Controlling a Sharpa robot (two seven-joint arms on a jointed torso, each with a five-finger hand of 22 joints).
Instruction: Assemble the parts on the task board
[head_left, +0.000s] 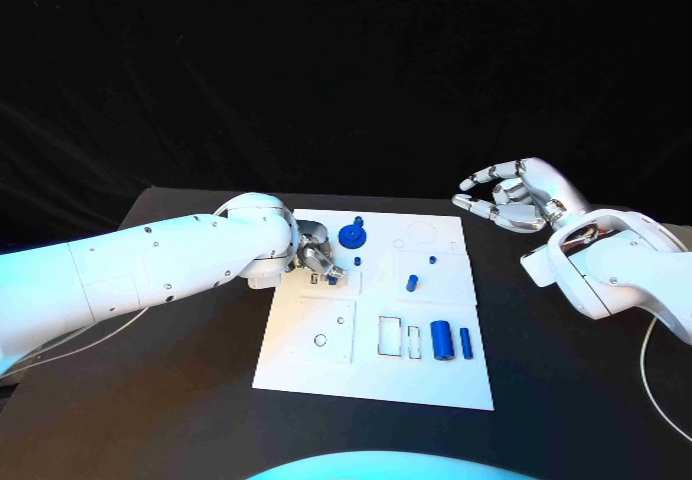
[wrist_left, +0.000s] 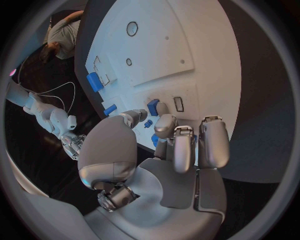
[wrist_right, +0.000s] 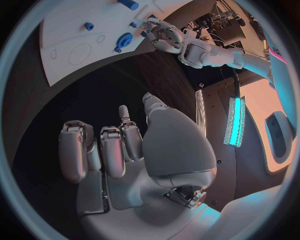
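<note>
Left hand (head_left: 320, 262) sits low on the task board (head_left: 332, 365), at about 10 o'clock from board centre. Its fingers hide whatever is under them; in the left wrist view the fingers (wrist_left: 185, 145) curl down over small blue parts (wrist_left: 152, 106), but I can't tell if anything is actually pinched or just touched. Left forearm covers the board's left edge in the head view.

Right hand (head_left: 515, 196) is off the board at about 2 o'clock, raised above the black surface (head_left: 173, 420), fingers curled nearly shut towards the thumb, holding nothing. Right wrist view confirms an empty palm (wrist_right: 125, 165).

Parts on the board: blue gear-like disc (head_left: 353, 237) at 12 o'clock, just beside the left hand's fingers. Small blue peg (head_left: 413, 282) near centre. Two upright-lying blue cylinders (head_left: 444, 341) at 5 o'clock, side by side, next to a rectangular slot (head_left: 391, 336). Circular outline (head_left: 320, 340) at 7 o'clock.

Cable (head_left: 656, 395) trails over the surface under the right arm.
</note>
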